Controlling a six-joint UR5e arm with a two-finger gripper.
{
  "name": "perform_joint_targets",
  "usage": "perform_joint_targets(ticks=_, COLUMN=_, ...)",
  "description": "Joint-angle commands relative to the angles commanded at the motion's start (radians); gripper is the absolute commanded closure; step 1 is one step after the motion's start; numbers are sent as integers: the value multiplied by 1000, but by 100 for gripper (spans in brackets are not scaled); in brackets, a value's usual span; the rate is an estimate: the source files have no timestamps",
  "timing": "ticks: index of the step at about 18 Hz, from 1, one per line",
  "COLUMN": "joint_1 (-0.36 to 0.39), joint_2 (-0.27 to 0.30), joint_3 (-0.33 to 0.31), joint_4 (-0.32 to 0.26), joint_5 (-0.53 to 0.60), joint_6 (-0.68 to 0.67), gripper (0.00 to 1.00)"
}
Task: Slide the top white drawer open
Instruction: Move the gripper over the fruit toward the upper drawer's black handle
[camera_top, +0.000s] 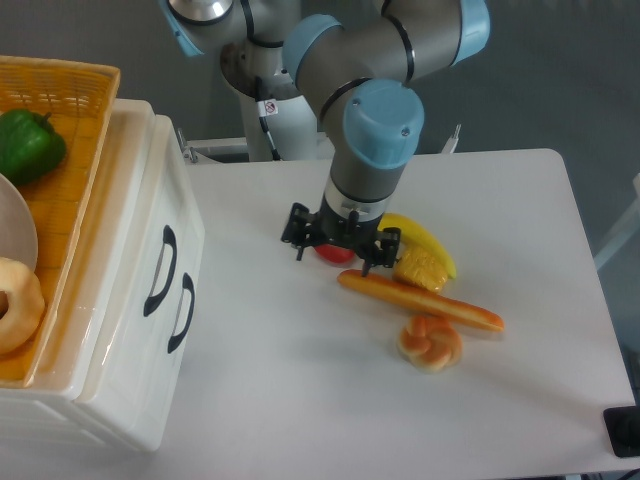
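Left of claw (338, 246), top white drawer (158, 262), shut

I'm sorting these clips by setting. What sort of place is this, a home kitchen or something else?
Most likely a robot lab or test bench, not a kitchen. A robot arm stands at a bare white table, the food on it, such as the banana, looks like a toy, and a small white drawer unit sits there as a prop.
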Motion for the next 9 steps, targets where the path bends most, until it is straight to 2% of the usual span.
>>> perform_joint_targets(ticks=3, joint_1=-38, joint_2=-2, joint_3=5, joint_4=-9, joint_5=-8, joint_6=-52, gripper=0)
perform_joint_targets(ticks=9, joint_1=-57, joint_2=3, joint_3=12, joint_4=-55, joint_5=-100, joint_6=-189, gripper=0)
